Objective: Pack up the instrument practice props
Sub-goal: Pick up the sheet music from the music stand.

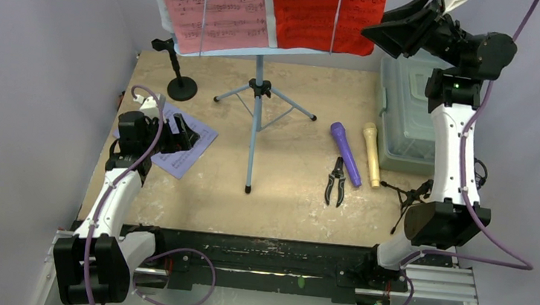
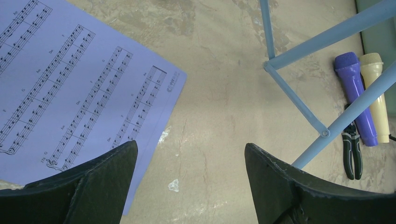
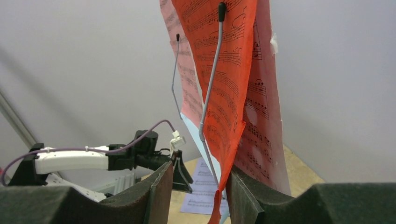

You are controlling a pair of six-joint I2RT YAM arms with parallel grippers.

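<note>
Jaws of the right gripper stand apart, high at the right end of the music desk, with the lower edge of the red page hanging down into the gap. The page runs close to the right finger; whether it touches, cannot tell. Not clamped. Red page stands on the desk beside a pink page, each under a thin wire arm. The desk tops a blue tripod planted mid-worktop, toward the far edge.

Left gripper hangs low near the left edge, jaws wide apart, nothing between them. Its left finger sits over the corner of a lilac page lying flat on the worktop.

Round-base pole stands upright near the far left corner. Purple mic and cream mic lie side by side right of centre, heads toward the far edge. Black pliers lie just beside the purple mic, on its near-left side. Black mic tripod lies near the right edge, by the right arm. Grey-green box sits along the right edge, just beyond the cream mic.
</note>
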